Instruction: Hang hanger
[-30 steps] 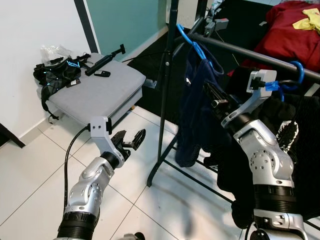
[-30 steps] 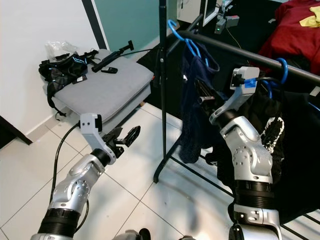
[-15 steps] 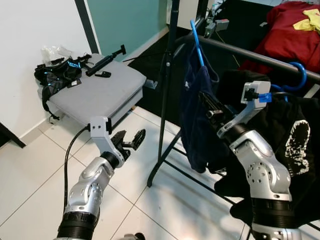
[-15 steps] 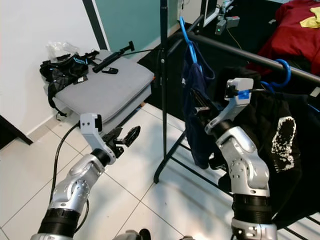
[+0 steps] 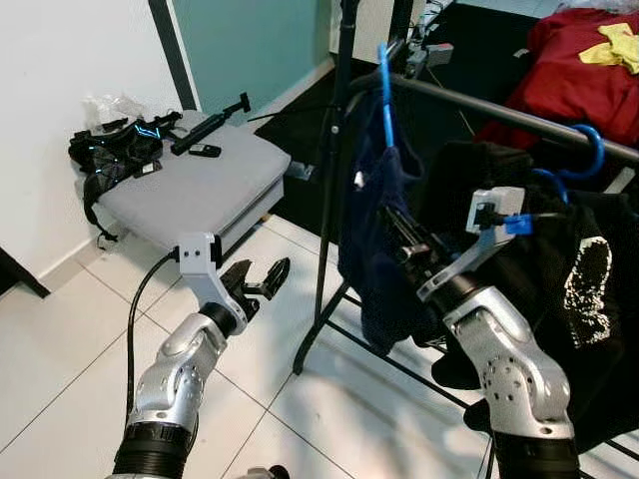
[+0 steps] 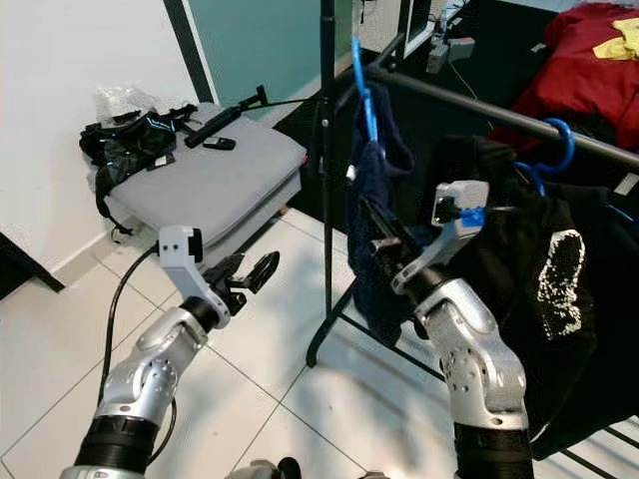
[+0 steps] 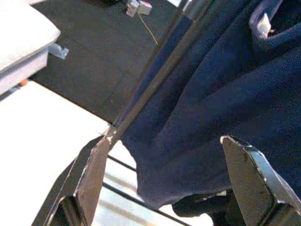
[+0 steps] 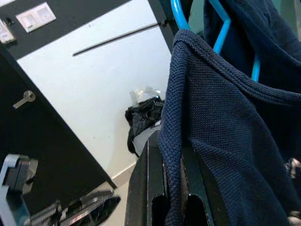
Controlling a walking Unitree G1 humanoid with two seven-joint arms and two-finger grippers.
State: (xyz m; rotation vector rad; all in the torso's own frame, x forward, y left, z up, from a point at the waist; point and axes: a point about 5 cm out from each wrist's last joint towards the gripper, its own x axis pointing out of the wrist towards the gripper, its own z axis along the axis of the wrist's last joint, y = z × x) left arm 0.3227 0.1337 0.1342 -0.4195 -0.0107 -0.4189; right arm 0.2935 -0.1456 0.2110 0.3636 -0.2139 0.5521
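Against the white wall on my far left, a grey cushion (image 5: 200, 185) is lying on the tiled floor (image 5: 60, 339), carrying a black strap bundle (image 5: 115, 150) and a black handheld stick (image 5: 210, 118). Just right of it my left gripper (image 5: 262, 277) is hovering low over the tiles with its fingers spread apart and nothing between them; from my left wrist the fingers (image 7: 91, 176) are framing the rack's upright pole (image 5: 334, 170) and the dark cloth behind it. Further right, the blue hanger (image 5: 385, 85) is standing with its hook up at the black rail (image 5: 499, 112), and the navy garment (image 5: 374, 249) is draping down from it. My right gripper (image 6: 374, 237) is reaching into that garment from the right, its fingers clamped on a fold of the navy knit, as my right wrist camera is showing close up (image 8: 188, 141). Beyond my right arm a black printed garment (image 5: 589, 299) is hanging from a second blue hanger (image 5: 589, 150), with a red heap (image 5: 569, 70) lying behind the rail.
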